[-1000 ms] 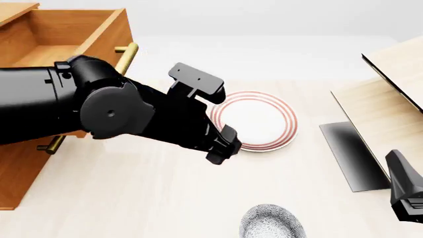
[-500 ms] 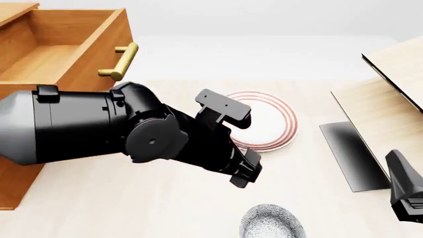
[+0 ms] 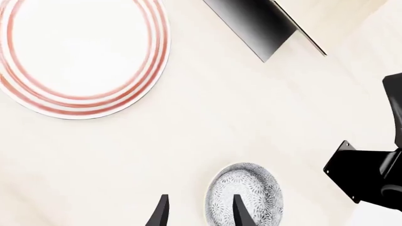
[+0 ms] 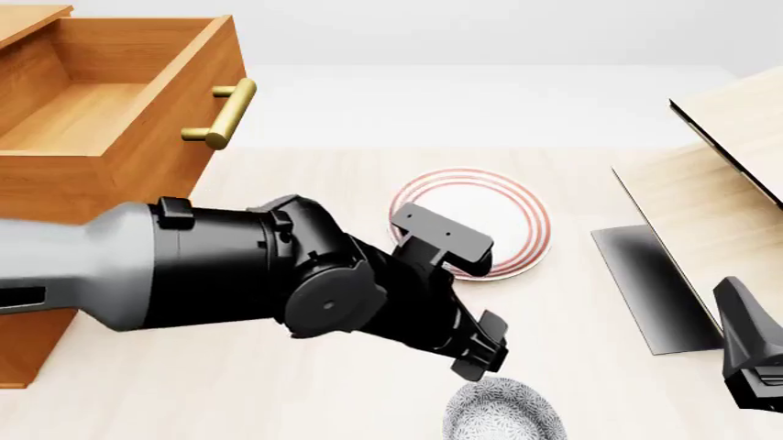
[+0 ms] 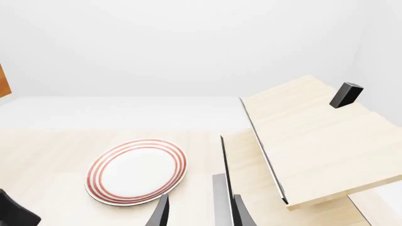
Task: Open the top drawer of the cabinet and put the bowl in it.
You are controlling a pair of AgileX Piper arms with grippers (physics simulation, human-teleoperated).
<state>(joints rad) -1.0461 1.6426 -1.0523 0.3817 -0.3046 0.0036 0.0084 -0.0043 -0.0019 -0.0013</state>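
1. Right, top drawer (image 4: 86, 110) of the cabinet (image 4: 37, 275) already stands pulled out and open at the table's far-left corner, so the step in hand looks like picking up the bowl (image 4: 501, 412).
2. Bowl sits at the table's (image 4: 306, 403) near edge, about midway along; the red-ringed plate (image 4: 490, 220) lies well apart behind it, toward the middle.
3. To do it well: straddle the bowl's rim, one finger inside and one outside, then descend square. Wrist view shows one fingertip over the bowl's edge, the other outside it. Close only once low enough; a rim pinch taken too high will likely slip.
4. Left gripper (image 4: 479, 353) has its fingers apart, nothing between them, hovering just above the bowl.
5. Left arm reaches in from the left edge, wrist pitched down toward the bowl.
6. Right gripper (image 5: 197, 212) is parked low at the right edge, fingers spread, holding nothing, facing the pale wooden structure (image 4: 734, 192).
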